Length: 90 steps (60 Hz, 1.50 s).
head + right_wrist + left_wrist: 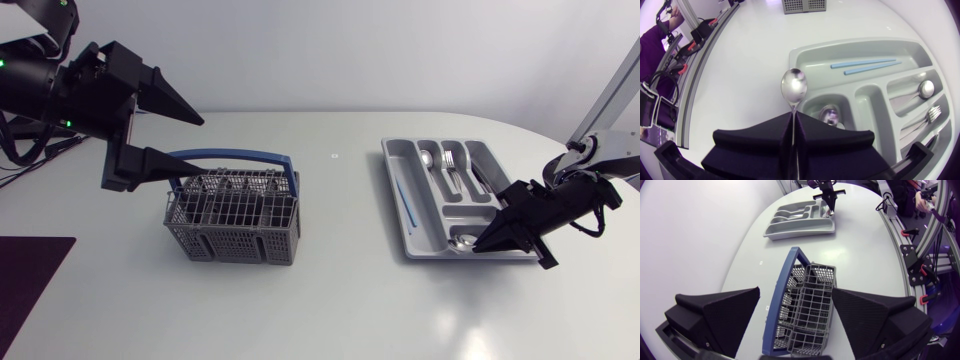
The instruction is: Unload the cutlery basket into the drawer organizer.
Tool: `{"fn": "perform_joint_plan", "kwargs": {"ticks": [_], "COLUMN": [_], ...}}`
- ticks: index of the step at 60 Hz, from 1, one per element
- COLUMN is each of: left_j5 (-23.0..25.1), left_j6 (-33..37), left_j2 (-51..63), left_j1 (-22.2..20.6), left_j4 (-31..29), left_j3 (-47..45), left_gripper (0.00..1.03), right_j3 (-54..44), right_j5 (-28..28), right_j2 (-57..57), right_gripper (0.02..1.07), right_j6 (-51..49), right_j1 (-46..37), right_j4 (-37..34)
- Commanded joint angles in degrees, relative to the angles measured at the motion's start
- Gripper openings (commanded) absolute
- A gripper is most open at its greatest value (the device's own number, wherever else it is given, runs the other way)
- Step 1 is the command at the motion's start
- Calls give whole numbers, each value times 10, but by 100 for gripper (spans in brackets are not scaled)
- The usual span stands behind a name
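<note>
The grey cutlery basket (232, 215) with a blue handle (240, 156) stands left of centre; no cutlery shows sticking out of it. My left gripper (195, 142) hangs open above the basket's left end, and the basket (807, 305) lies below its two spread fingers (720, 315). The grey drawer organizer (402, 200) lies at the right and holds spoons, a fork (935, 114) and blue chopsticks (870, 65). My right gripper (485, 243) sits at the organizer's front edge, shut on a spoon (794, 86) whose bowl sticks out ahead of the fingertips, over the tray's rim (805, 56).
A dark mat (25, 280) lies at the table's front left corner. White tabletop (340, 270) stretches between basket and organizer.
</note>
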Motion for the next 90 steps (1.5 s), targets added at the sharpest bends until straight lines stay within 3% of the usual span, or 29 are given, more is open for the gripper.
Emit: {"fn": "perform_joint_plan", "kwargs": {"ticks": [1,25,62,74,84,87,90], "left_j5": [14,22,22,22,22,22,22], "left_j6": [6,13,12,12,10,9,9], "left_j2": [-12,-28,-46,-49,-51,-51,-52], "left_j1": [14,29,22,19,12,12,12], "left_j4": [-7,-7,-11,-11,-10,-11,-11], "left_j3": [-13,-32,-42,-45,-42,-41,-41], "left_gripper": [99,99,99,99,99,99,99], "right_j3": [14,91,94,93,37,18,4], "right_j5": [5,21,48,26,26,27,28], "right_j2": [16,84,102,98,53,36,17], "right_gripper": [7,7,9,34,49,59,76], "right_j6": [-37,-70,-89,-90,-81,-79,-75], "right_j1": [-13,-53,-3,-23,-25,-25,-23], "right_j4": [7,7,23,34,106,125,134]}}
